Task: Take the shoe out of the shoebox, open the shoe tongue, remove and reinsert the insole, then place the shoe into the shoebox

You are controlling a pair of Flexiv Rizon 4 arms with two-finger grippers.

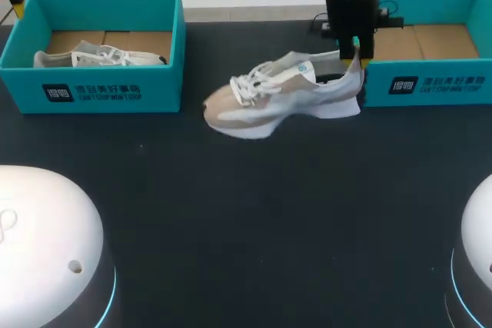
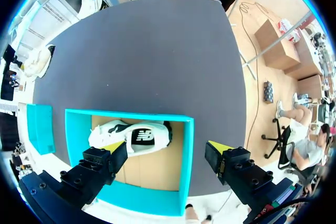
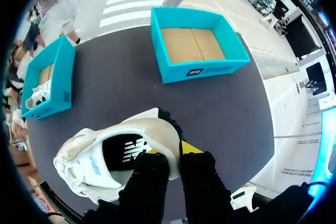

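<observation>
Our right gripper (image 3: 176, 153) is clamped on the heel collar of the shoe (image 1: 284, 94), one finger inside and one outside. The shoe hangs at upper centre of the head view above the dark bench (image 1: 246, 213), heel just beside the right shoebox (image 1: 430, 86), whose brown cardboard floor shows. Our left gripper (image 2: 165, 148) hangs with fingers spread apart above the left shoebox (image 2: 131, 116) at upper left, which holds a second shoe (image 2: 131, 137) lying on its side.

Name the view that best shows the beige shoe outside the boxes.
Head view: the beige shoe appears whole, side-on. Right wrist view looks into its opening from the heel end. Left wrist view shows it only small at the left edge, besides another shoe.
</observation>
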